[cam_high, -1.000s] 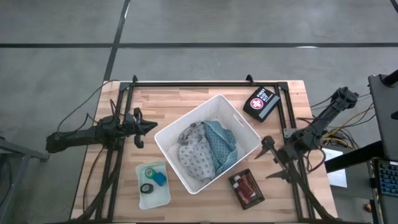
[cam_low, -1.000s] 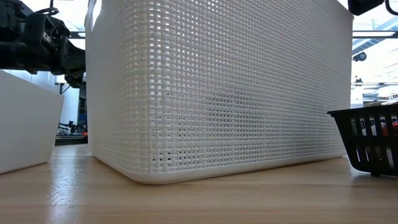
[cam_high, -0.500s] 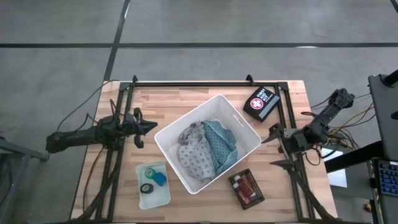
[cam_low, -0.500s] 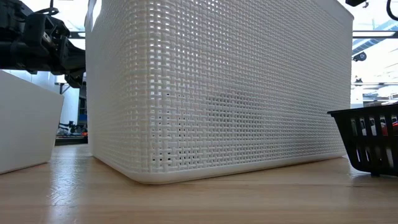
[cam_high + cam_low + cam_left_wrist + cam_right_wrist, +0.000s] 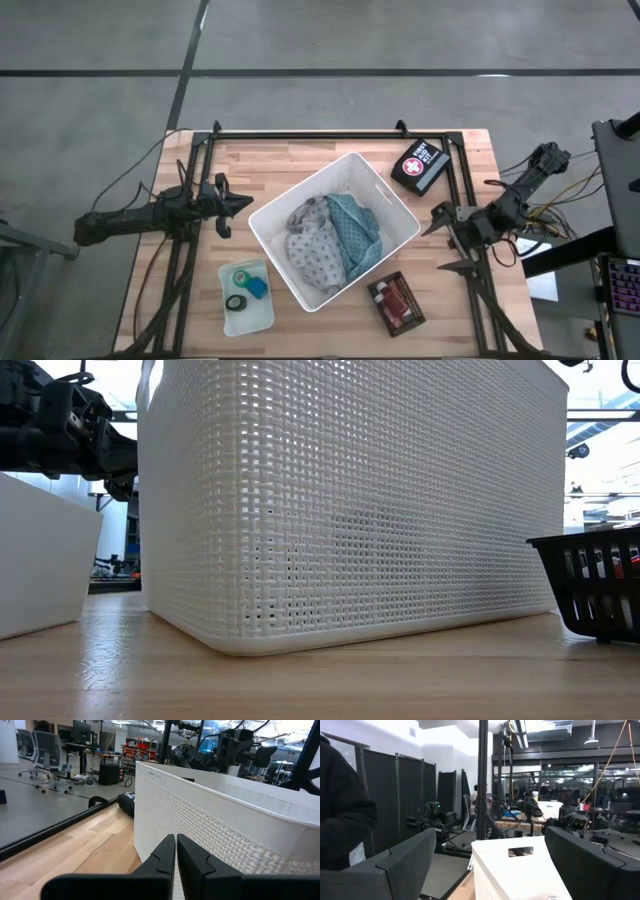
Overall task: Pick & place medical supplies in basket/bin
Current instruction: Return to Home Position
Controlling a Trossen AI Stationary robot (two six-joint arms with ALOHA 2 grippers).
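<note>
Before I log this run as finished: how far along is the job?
Done, apparently: the blue gown and the pale gown lie in the white bin. In hand: nothing; the left claw is shut, the right claw open, both clear of the bin. Left: perhaps only homing; the first-aid case sits outside.

The bin (image 5: 350, 510) is moulded in matt white plastic, its walls textured as a fine woven lattice. The worktop (image 5: 270, 170) is built of pale jointed wood, faintly glossy. Soft, patterned cloth (image 5: 330, 245) is crumpled inside the bin.
</note>
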